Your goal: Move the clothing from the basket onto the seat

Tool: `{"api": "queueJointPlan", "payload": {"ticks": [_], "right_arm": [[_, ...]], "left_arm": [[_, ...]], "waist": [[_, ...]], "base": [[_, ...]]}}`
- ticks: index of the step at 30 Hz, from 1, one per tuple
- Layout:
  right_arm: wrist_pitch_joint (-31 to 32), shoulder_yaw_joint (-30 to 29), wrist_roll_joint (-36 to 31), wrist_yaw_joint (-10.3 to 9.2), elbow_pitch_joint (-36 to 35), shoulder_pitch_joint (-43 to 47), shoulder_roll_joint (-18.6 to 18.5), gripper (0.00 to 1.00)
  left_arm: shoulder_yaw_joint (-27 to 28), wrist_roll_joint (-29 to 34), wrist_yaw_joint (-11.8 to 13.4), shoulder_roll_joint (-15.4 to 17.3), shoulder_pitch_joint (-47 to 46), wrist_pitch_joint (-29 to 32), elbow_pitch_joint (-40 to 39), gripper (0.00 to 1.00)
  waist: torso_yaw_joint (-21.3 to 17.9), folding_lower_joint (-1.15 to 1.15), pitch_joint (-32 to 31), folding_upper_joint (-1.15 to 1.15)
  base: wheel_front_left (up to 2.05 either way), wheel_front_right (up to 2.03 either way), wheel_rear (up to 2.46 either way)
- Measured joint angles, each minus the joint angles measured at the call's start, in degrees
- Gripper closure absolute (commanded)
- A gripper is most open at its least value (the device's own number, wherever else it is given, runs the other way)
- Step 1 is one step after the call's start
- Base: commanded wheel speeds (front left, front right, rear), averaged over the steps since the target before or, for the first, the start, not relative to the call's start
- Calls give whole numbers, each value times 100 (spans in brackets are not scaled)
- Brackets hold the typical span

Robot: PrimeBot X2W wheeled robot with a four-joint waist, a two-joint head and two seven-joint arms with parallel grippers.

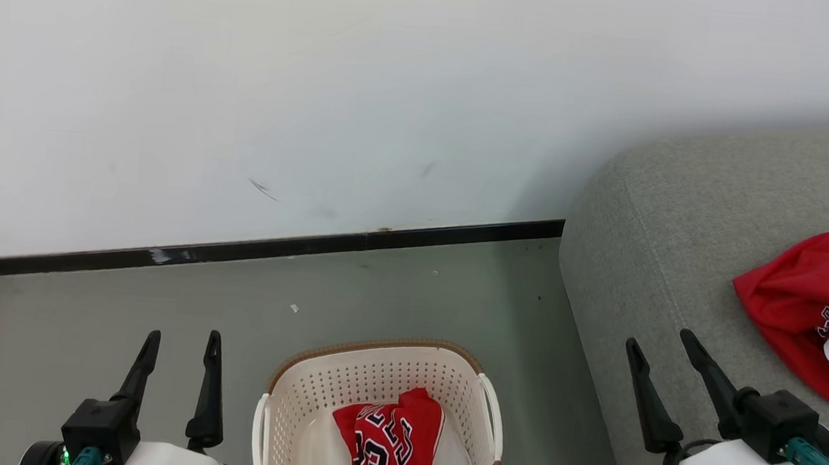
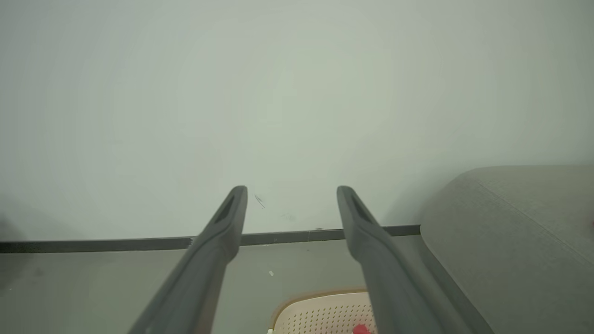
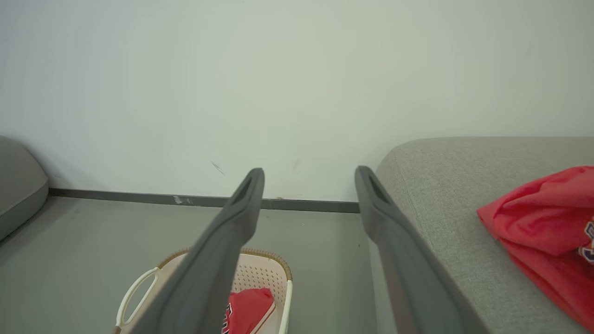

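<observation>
Both my pincers stand wide open and empty, touching nothing. The left pincer [image 1: 185, 333] hangs over bare grey floor [image 1: 418, 291]. The cream basket [image 1: 375, 379] sits just to its right, between it and the right pincer [image 1: 659, 337]. Inside the basket I see one crumpled red jersey [image 1: 393, 435] with black-and-white numbers. The right pincer shows against the near edge of the grey seat [image 1: 678, 222]. To its right, a second red jersey [image 1: 797, 296] lies bunched on the cushion, apart from the fingers. My left wrist view catches the basket's far rim and a red scrap low between its fingers. My right wrist view adds the basket's side handle [image 3: 134, 292] and another grey cushion [image 3: 18, 185] far to the left, by the white wall [image 1: 323, 73].
</observation>
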Motion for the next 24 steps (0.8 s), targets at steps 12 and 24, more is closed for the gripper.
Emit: {"api": "queueJointPlan", "payload": {"ticks": [12, 24], "right_arm": [[0, -164, -105, 0, -176, 517, 97, 0], [0, -142, -151, 0, -297, 715, 171, 0]], "left_arm": [[113, 41, -107, -5, 339, 0, 85, 0], [227, 42, -157, 23, 431, 0, 164, 0]], "waist": [[187, 0, -299, 0], [248, 0, -424, 0]], "base": [[0, 0, 0], [0, 0, 0]]}}
